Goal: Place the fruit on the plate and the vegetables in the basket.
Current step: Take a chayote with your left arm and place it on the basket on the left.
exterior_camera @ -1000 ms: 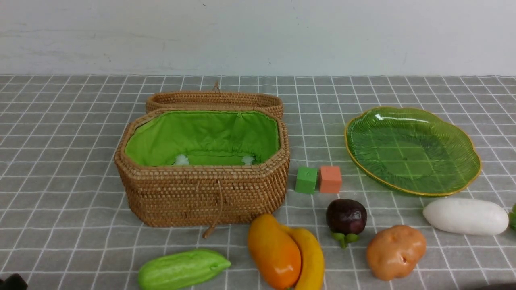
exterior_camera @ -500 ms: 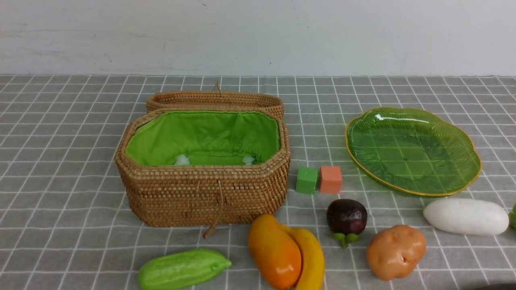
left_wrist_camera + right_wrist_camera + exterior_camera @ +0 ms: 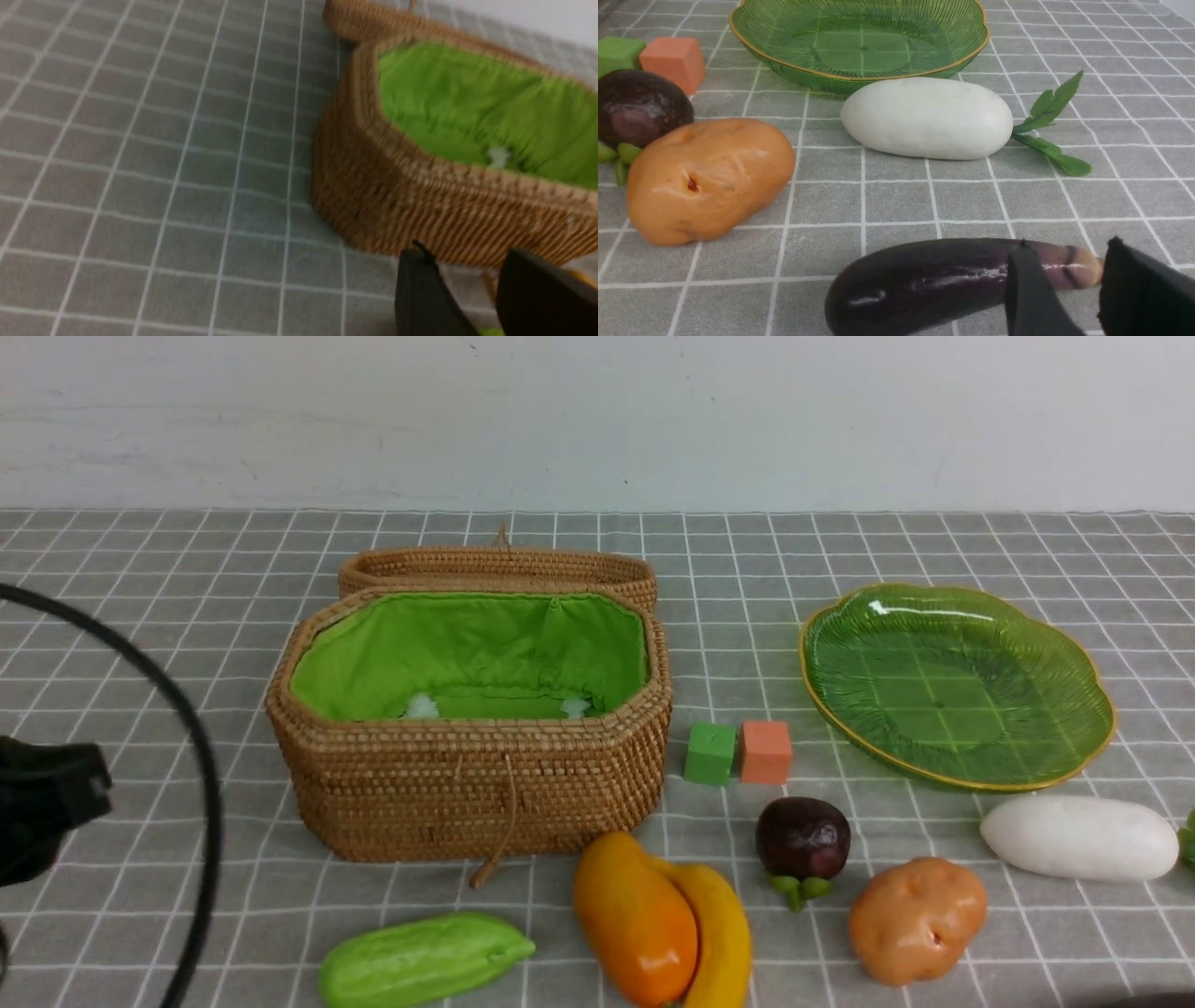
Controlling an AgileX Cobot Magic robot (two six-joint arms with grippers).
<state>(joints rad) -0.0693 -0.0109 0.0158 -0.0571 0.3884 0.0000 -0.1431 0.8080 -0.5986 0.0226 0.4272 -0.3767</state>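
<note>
At the left edge of the front view, your left arm (image 3: 42, 803) and its black cable (image 3: 187, 728) now stand beside the woven basket (image 3: 467, 784). Half a second earlier neither was in that view. Nothing on the cloth has shifted in that time.

Findings:
- The basket is open with its green lining bare, and the lid (image 3: 495, 569) lies behind it. The green glass plate (image 3: 952, 681) is also bare, so no item is sorted yet.
- Fruit: the mango (image 3: 635, 919) and banana (image 3: 724, 933) lie touching in front of the basket. The mangosteen (image 3: 803, 838) lies just beside them.
- Vegetables: the ridged gourd (image 3: 425, 959) lies near the front edge, and the potato (image 3: 917, 919) and white radish (image 3: 1078, 838) lie in front of the plate. A purple eggplant (image 3: 934, 280) lies close before the right gripper (image 3: 1069, 298).
- The left gripper (image 3: 472, 303) has its jaws apart and carries nothing. The right gripper's jaws are likewise parted. The eggplant's stem shows between them, with bare cloth to one side, so it is not clamped.

Assessment: this appears to be the first reach, probably by your left arm toward the gourd. Set the jaws across its narrow width, then lift it clear of the basket rim before release.
</note>
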